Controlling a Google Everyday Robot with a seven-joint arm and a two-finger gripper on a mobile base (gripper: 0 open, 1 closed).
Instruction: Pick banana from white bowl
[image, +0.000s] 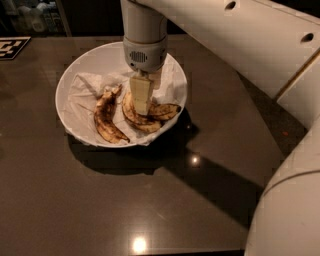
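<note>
My gripper (143, 102) hangs low inside the bowl (75, 75), right of its centre; it is partly open. The banana (164, 110) lies just beneath, its length running from the bowl's centre toward its right rim.

Item: banana (164, 111), yellow, brown-spotted, dark at its right tip. You'll find it lying flat in the right half of the paper-lined white bowl (70, 85). The pincer (140, 102) is over its left end.
</note>
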